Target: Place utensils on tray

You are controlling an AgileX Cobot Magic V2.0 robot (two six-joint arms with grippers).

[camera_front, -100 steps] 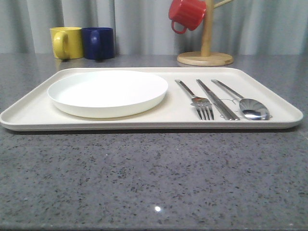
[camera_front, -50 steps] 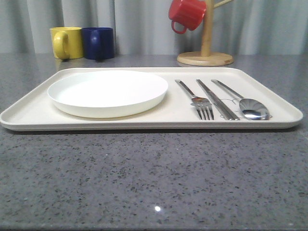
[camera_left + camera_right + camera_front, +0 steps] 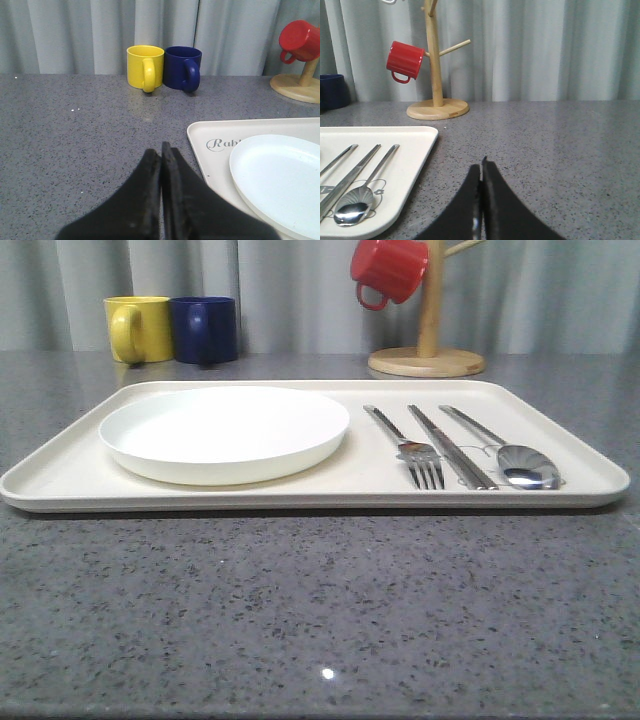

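Nothing had changed from the earlier front pictures: tray, plate and cutlery lay exactly where they had been half a second and a second before.

The grey speckled countertop [image 3: 320, 610] filled the lower half of the front view, with pale pleated curtains [image 3: 300, 290] across the top. The cream tray [image 3: 60, 475] spanned the middle of the frame, nearly edge to edge. On its left part sat the round white plate [image 3: 225, 430]. In the right part lay the utensils, side by side and close together: the fork [image 3: 405, 445] nearest the plate, the knife [image 3: 450, 447] in the middle, the spoon [image 3: 510, 455] toward the right rim, all with handles pointing away from the camera.

Behind the tray, at upper right, stood a wooden mug tree [image 3: 428, 340] with a red mug [image 3: 388, 268] hanging from it. At upper left a yellow mug [image 3: 138, 328] and a dark blue mug [image 3: 205, 328] stood touching.

In the left wrist view the left gripper [image 3: 161, 150] was pressed closed with nothing between its fingers, over bare countertop beside the tray's corner. In the right wrist view the right gripper [image 3: 481, 167] was likewise closed and empty, over countertop just off the tray's spoon side.
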